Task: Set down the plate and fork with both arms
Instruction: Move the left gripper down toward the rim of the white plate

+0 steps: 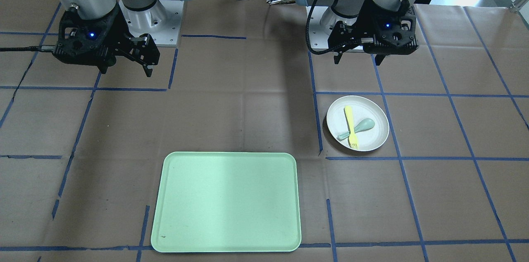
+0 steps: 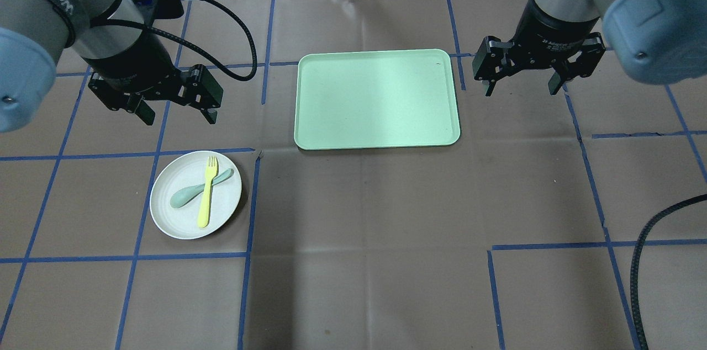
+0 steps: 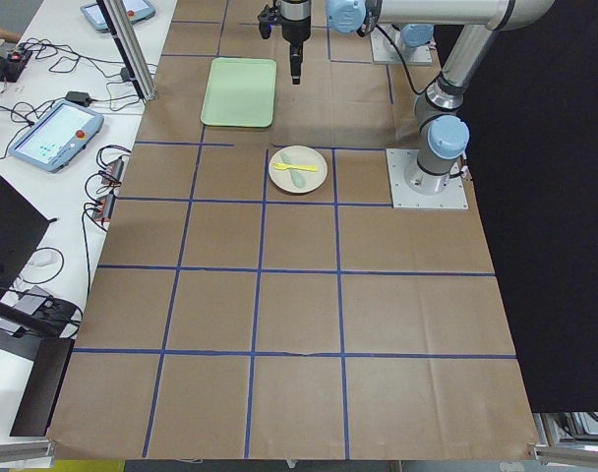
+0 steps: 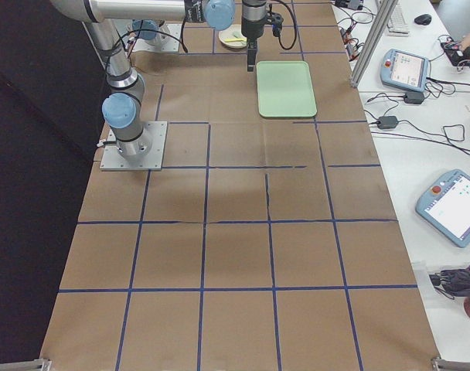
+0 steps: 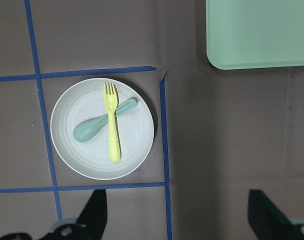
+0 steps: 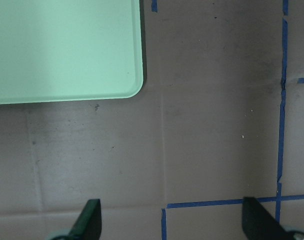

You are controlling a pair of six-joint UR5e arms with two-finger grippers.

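Observation:
The off-white plate (image 2: 168, 217) (image 1: 374, 138) (image 5: 134, 147) rests on the brown table, left of the tray in the overhead view. On it lies the yellow fork (image 2: 206, 195) (image 1: 351, 125) (image 5: 112, 125), crossed over a teal spoon (image 2: 181, 196) (image 5: 84, 131). My left gripper (image 2: 180, 117) (image 1: 358, 60) (image 5: 179, 215) hangs open and empty above the table, just beyond the plate's far edge. Right of the tray's far right corner, my right gripper (image 2: 521, 89) (image 1: 126, 71) (image 6: 173, 220) is open too, holding nothing.
A mint-green rectangular tray (image 2: 378, 99) (image 1: 227, 202) (image 6: 62, 50) lies bare at the table's middle far side. Blue tape lines grid the brown surface. Cables and teach pendants lie beyond the far edge.

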